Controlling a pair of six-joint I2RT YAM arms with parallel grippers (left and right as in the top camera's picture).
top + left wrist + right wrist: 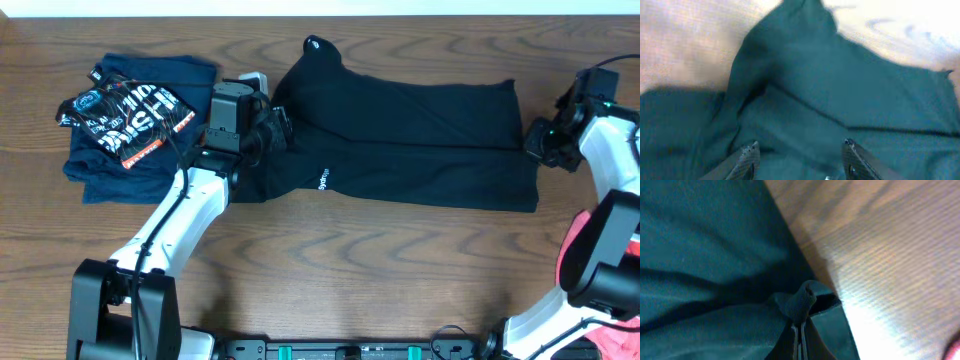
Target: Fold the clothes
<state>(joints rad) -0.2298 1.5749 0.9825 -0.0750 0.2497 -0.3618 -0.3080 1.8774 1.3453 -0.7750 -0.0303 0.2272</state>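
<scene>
A black long garment (420,140) lies spread across the middle of the wooden table, its left end bunched and its right end a straight hem. My left gripper (272,128) is open over the bunched left end; its wrist view shows both fingers (800,152) apart above the dark cloth (840,85). My right gripper (535,145) is at the garment's right edge, shut on a pinched fold of the hem (801,302), with its fingers (799,330) pressed together.
A folded dark cloth under a shiny black package with an orange and white print (125,120) lies at the far left. A pink cloth (590,250) shows at the right edge behind my right arm. Bare wooden table (380,270) lies in front.
</scene>
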